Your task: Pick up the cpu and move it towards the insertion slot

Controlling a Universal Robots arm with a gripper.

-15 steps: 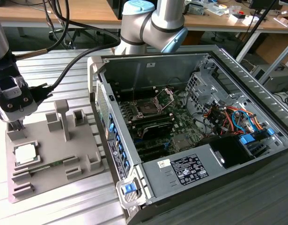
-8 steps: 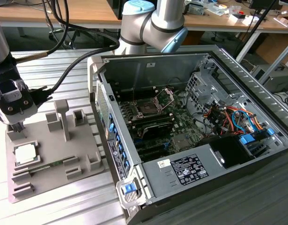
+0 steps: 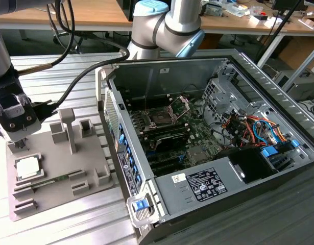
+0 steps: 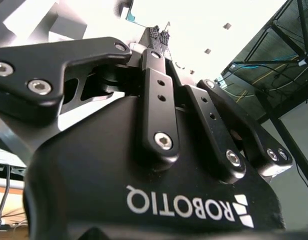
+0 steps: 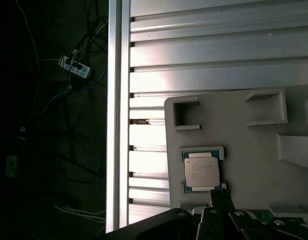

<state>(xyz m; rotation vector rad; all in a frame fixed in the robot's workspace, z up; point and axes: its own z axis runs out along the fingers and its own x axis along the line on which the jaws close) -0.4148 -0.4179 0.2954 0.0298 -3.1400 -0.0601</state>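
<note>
At the exterior view's left, I see the gripper (image 3: 18, 145) over the tray (image 3: 59, 168), just beside the cpu (image 3: 28, 167) and well apart from the slot (image 3: 159, 118). First wrist view: the cpu (image 5: 201, 172) lies flat in its pocket, lid up, roughly square, edges parallel to those of the tray (image 5: 244, 145). Second wrist view: the gripper (image 4: 159, 37) stands shut.

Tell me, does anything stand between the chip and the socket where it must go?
Yes. The chip lies on the grey tray, and the socket sits inside the open computer case. The case's side wall rises between them, and the tray's tall post stands near that path.
</note>
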